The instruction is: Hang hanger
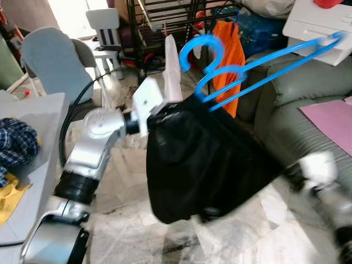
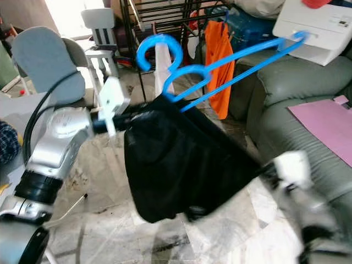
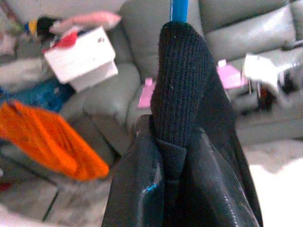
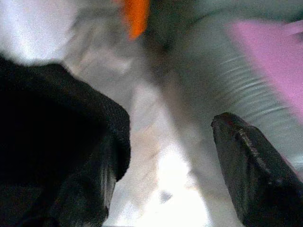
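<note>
Left gripper point(image 3: 177, 142) pinches black garment point(image 1: 203, 159) hung on 1 blue hanger point(image 1: 258, 69), raised. Right gripper point(image 4: 170, 156) fingers spread wide, holding nothing.

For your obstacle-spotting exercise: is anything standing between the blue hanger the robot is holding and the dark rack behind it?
Nothing visible blocks the way. The left gripper holds the blue hanger with the black garment up in open air. The rack stands beyond, with an orange cloth and a white cloth already hanging there.

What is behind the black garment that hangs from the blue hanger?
Behind the black garment on the blue hanger are an orange cloth and a dark rack. The floor directly behind it is bare.
</note>
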Available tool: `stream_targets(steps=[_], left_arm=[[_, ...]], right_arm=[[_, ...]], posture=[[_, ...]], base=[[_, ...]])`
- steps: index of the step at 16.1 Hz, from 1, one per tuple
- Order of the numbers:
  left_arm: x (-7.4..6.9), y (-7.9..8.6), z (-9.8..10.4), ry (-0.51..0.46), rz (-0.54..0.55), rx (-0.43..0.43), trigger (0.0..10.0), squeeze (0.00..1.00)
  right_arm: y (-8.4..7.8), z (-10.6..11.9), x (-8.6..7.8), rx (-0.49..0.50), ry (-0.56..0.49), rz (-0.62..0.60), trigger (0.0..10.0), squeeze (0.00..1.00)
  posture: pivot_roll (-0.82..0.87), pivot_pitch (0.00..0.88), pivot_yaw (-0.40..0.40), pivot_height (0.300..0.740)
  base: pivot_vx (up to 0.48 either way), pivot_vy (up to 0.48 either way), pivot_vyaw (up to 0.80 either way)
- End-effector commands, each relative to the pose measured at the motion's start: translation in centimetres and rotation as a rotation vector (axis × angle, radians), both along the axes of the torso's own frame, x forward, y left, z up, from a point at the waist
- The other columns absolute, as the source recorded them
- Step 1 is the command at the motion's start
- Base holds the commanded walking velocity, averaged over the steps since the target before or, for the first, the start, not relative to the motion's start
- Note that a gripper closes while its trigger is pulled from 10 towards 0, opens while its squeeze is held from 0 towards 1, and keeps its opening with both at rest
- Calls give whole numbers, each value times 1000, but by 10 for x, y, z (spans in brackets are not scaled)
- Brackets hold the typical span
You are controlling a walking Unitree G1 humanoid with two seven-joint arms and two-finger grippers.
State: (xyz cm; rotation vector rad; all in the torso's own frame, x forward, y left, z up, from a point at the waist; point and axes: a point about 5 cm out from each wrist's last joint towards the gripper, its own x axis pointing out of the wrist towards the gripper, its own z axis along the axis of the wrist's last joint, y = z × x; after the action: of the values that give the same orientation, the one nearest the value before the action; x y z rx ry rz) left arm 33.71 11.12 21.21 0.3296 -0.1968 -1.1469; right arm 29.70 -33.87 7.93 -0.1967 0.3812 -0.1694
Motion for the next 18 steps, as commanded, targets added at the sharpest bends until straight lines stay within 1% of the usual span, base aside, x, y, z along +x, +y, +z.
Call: stream_targets(steps=[1,2,3,4,5,6,7,8,10,11,12,14,15,16,17,18], left_arm=[[3,22,5,-33,92,-31,0,0],[2,26,-4,-8,100,-12,0,0],[0,32,-20,41,115,12,0,0],[-1,35,-26,58,120,27,0,0],[-5,40,-42,104,114,63,0,0],[-9,41,-51,136,100,75,0,0],[-12,42,-58,149,88,101,0,0],[-16,44,-70,195,81,109,0,0],[-20,44,-78,222,68,134,0,0],[-23,44,-86,226,56,179,0,0],[-25,44,-91,231,43,202,0,0],[-26,42,-102,253,38,212,0,0],[-25,40,-109,249,58,240,0,0],[-24,39,-110,246,64,250,0,0],[-19,35,-117,235,105,276,0,0],[-17,33,-119,225,124,283,0,0]], right_arm=[[-21,14,-3,0,-46,-130,0,0],[-26,30,4,11,-109,-160,0,0],[-31,56,15,6,-202,-185,0,0],[-31,66,20,2,-238,-186,0,0],[-27,92,33,9,-330,-183,0,0],[-23,104,40,10,-368,-170,0,0],[-18,111,45,9,-389,-153,0,0],[-9,121,53,21,-421,-125,0,0],[-1,121,58,17,-421,-91,0,0],[3,119,60,27,-418,-75,0,0],[6,117,60,24,-414,-67,0,0],[9,114,61,28,-409,-58,0,0],[10,112,61,32,-403,-52,0,0],[10,112,61,33,-402,-50,0,0],[14,112,63,37,-401,-37,0,0],[15,113,63,38,-402,-31,0,0]], posture=[[-183,0,51,740],[-186,0,51,740],[-185,0,48,740],[-186,0,47,740],[-185,0,40,740],[-185,0,38,740],[-184,0,34,740],[-186,0,32,740],[-184,0,28,740],[-183,0,27,740],[-184,0,28,740],[-187,0,29,740],[-188,0,28,740],[-188,0,27,740],[-192,0,27,740],[-194,0,27,740]], base=[[0,0,0],[0,0,0],[0,0,0],[0,0,0],[0,0,0],[0,0,0],[0,0,0],[0,0,0],[0,0,0],[0,0,0],[0,0,0],[0,0,0],[0,0,0],[0,0,0],[0,0,0],[0,0,0]])
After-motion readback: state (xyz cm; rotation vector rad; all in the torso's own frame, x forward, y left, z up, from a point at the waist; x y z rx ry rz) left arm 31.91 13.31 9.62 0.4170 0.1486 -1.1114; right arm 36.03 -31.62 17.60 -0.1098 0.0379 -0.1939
